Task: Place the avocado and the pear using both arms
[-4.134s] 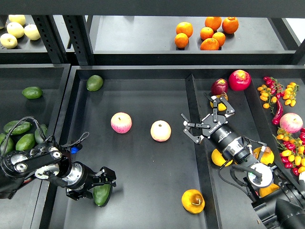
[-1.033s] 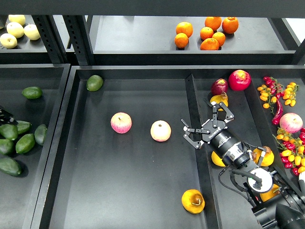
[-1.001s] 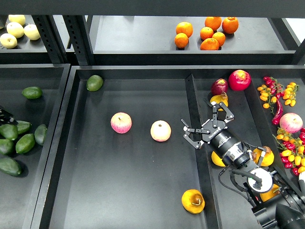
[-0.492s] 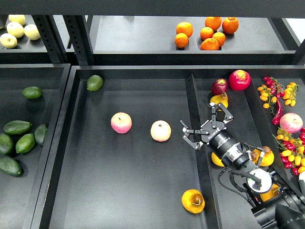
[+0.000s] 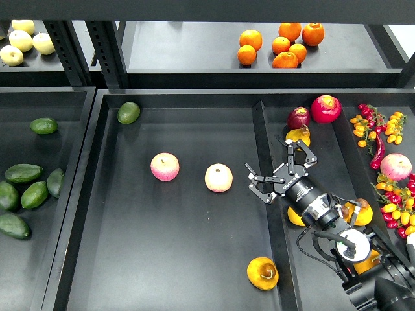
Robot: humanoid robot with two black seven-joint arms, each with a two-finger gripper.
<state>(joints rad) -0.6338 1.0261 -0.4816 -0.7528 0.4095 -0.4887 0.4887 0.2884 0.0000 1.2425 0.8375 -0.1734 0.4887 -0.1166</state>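
The dark green avocado point(image 5: 13, 225) lies in the left bin point(image 5: 39, 278) at its front left, beside several other avocados point(image 5: 29, 184). The yellow-orange pear point(image 5: 262, 273), with a brownish blotch, lies at the front right of the middle tray point(image 5: 181, 259). My right gripper point(image 5: 269, 159) is open and empty over the divider point(image 5: 262, 136) between the middle and right trays, well behind the pear. My left arm and gripper are out of view.
Two pink-and-yellow apples point(image 5: 165, 166) point(image 5: 218, 177) and a rounder light green avocado point(image 5: 128, 112) lie in the middle tray. The right tray holds red apples point(image 5: 325, 108) and yellow-orange fruit point(image 5: 297, 135), and the bin beyond it small tomatoes point(image 5: 389, 126). Oranges point(image 5: 282, 45) sit on the back shelf.
My left arm, which held the avocado low in the middle tray, has left the view; the avocado now lies in the left bin. My right gripper has shifted slightly.
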